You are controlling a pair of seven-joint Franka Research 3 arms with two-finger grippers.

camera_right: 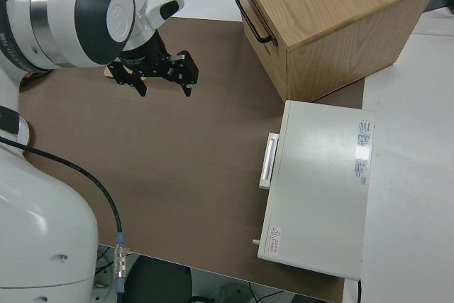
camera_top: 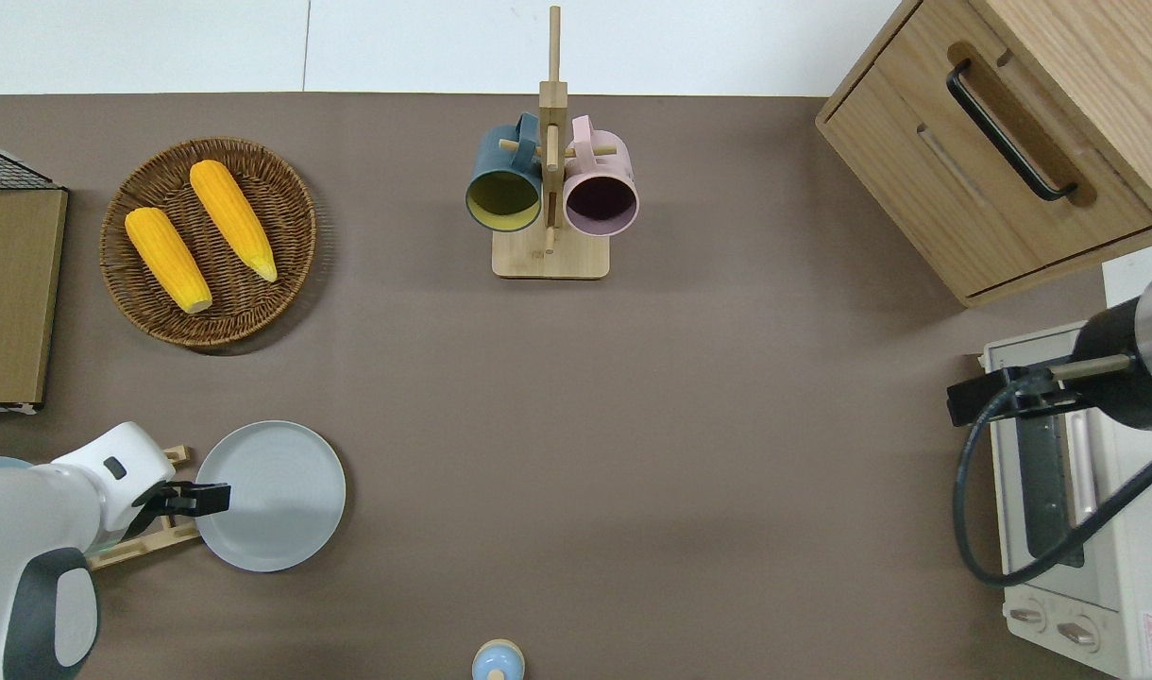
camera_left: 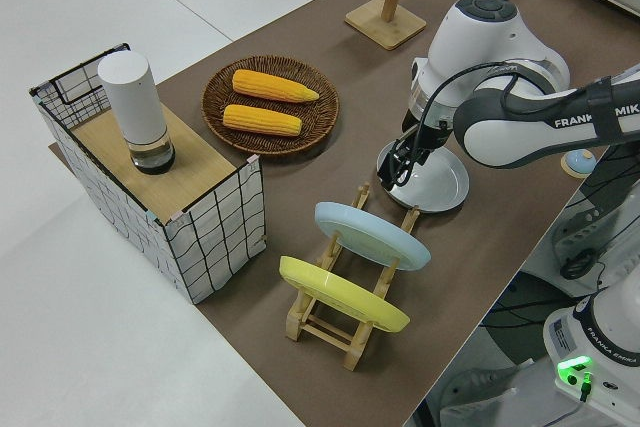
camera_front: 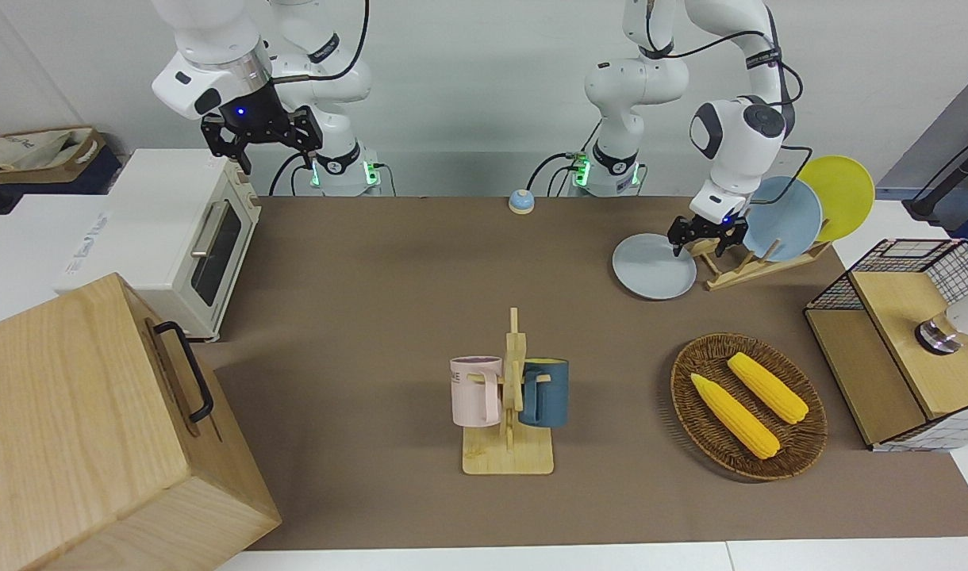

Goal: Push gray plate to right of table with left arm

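Jaws of left gripper [camera_top: 208, 498] hover above gray plate [camera_top: 279, 496] rim.

Brown table [camera_top: 708, 453] with gray plate [camera_top: 279, 501], corn basket [camera_top: 293, 212], mug stand [camera_top: 550, 257], dish rack [camera_front: 750, 268].

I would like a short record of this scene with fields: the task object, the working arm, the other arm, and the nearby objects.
task object: gray plate, flat on the table, toward the left arm's end
working arm: left gripper above the plate's rim, on the side next to the plate rack
other arm: right gripper, parked, fingers open
on the rack: sky-blue plate and yellow plate
nearby: wicker basket with two corn cobs, farther from the robots than the gray plate
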